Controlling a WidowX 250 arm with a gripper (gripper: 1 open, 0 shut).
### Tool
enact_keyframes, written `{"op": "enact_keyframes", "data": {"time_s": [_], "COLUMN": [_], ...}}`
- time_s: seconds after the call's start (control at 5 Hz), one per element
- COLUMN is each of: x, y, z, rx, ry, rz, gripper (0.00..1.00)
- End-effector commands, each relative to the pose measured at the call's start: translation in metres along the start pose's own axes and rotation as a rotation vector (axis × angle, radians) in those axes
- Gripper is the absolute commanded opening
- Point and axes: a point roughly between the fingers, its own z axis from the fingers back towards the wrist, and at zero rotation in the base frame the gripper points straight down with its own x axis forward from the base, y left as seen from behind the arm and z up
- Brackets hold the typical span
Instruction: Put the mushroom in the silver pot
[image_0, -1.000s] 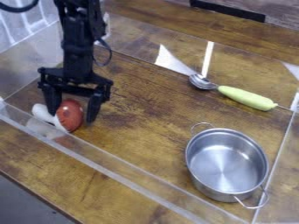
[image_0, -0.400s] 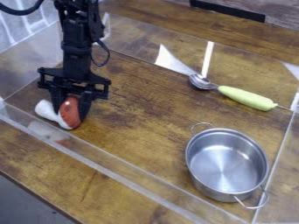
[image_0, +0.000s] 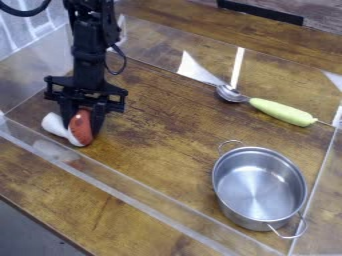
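The mushroom (image_0: 79, 127) lies on its side at the left of the wooden table, its reddish-brown cap toward the front and its white stem (image_0: 54, 123) sticking out to the left. My black gripper (image_0: 83, 120) comes straight down on it, and its two fingers are shut on the cap's sides. The mushroom still rests on the table. The silver pot (image_0: 258, 186) stands empty at the front right, well apart from the gripper.
A metal spoon with a yellow-green handle (image_0: 234, 81) lies at the back right. A clear plastic wall (image_0: 147, 212) runs along the front and sides of the table.
The fingers have closed from wide apart onto the mushroom's cap. The arm has hardly moved and the mushroom stays in place.
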Motion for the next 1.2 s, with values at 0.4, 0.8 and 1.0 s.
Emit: {"op": "enact_keyframes", "data": {"time_s": [0.4,0.8,1.0], "x": [0.010,0.012,0.002], "y": [0.013,0.016,0.011], "z": [0.006,0.005,0.037], "rx": [0.001,0.007,-0.055], "ry": [-0.027,-0.024,-0.039], "rz": [0.035,0.039,0.059], "gripper": [0.00,0.00,0.00]}}
